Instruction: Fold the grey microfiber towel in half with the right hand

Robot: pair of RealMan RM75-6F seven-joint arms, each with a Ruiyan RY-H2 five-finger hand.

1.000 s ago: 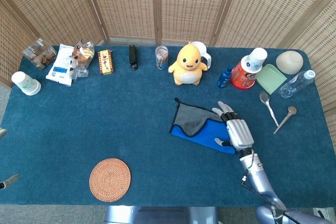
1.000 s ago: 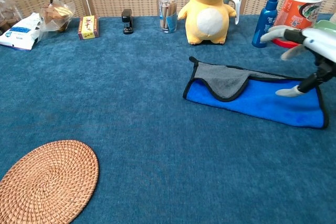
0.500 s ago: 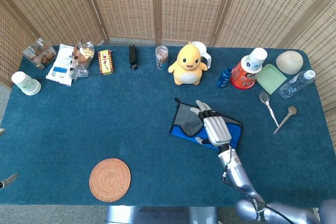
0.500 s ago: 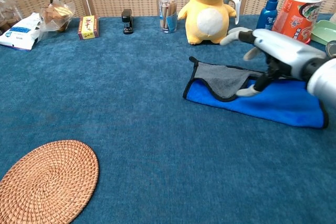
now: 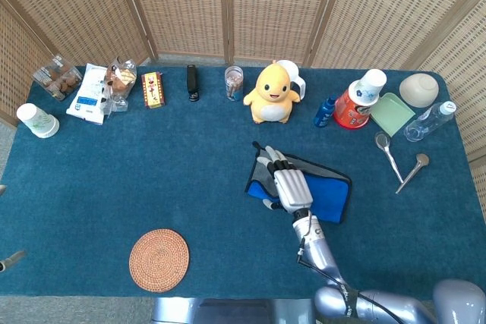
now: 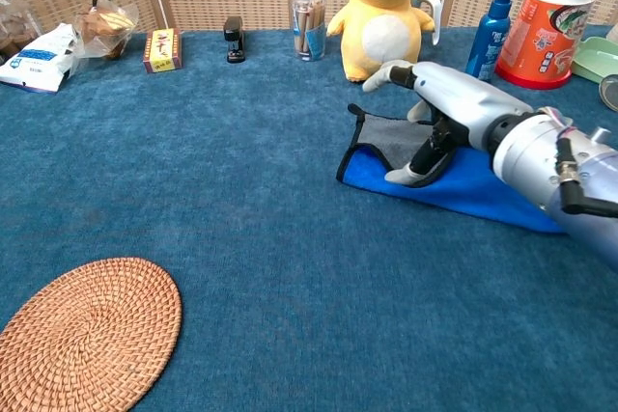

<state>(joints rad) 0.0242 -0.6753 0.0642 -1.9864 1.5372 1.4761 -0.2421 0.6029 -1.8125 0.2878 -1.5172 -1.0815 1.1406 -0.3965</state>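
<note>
The towel (image 5: 328, 192) lies right of the table's centre, its blue side up, with a grey flap (image 6: 383, 138) turned over at its left end. My right hand (image 5: 287, 186) hovers over that left end with fingers spread and nothing held. In the chest view the right hand (image 6: 436, 105) reaches over the grey flap, and its thumb tip hovers above the towel (image 6: 473, 192) at the flap's edge. Of my left hand only a grey sliver (image 5: 6, 262) shows at the left border of the head view.
Behind the towel stand a yellow plush toy (image 5: 271, 95), a glass jar (image 5: 234, 83), a blue spray bottle (image 5: 324, 111) and a red cup stack (image 5: 357, 101). Two spoons (image 5: 389, 154) lie to the right. A woven coaster (image 5: 159, 260) sits front left.
My right hand has swept left across the towel, from its right end to above the grey flap at its left end. The towel's right part now lies uncovered.
</note>
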